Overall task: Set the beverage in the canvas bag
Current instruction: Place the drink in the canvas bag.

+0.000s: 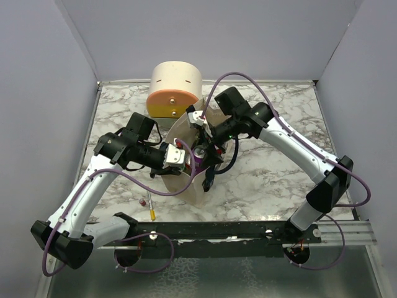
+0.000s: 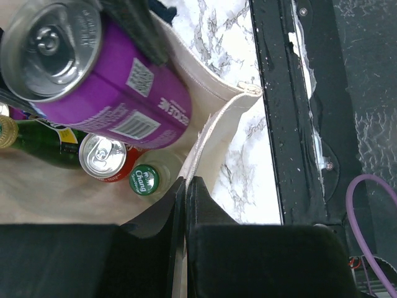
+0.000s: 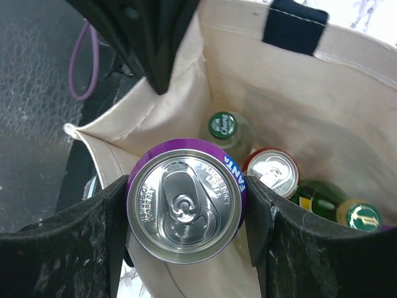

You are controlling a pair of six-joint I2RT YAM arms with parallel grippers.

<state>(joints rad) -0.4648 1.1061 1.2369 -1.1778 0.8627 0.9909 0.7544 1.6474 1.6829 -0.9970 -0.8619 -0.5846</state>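
Observation:
The beige canvas bag [image 1: 189,186] stands open at the table's middle, with a navy strap [image 3: 294,28] on its far rim. My right gripper [image 3: 186,202] is shut on a purple Fanta can [image 3: 186,198] and holds it upright over the bag's mouth, near the rim. The can also shows in the left wrist view [image 2: 105,81] and in the top view [image 1: 198,154]. My left gripper [image 2: 186,180] is shut on the bag's cloth rim [image 2: 217,124] and holds it open. Inside the bag are a red can [image 3: 273,171], a green-capped bottle [image 3: 222,124] and a green bottle [image 3: 360,217].
A rounded cream-and-orange drawer box [image 1: 175,90] stands behind the bag. A yellow pen [image 1: 151,208] and a small red item [image 1: 142,202] lie on the marble front left of the bag. A black rail [image 1: 248,233] runs along the near edge.

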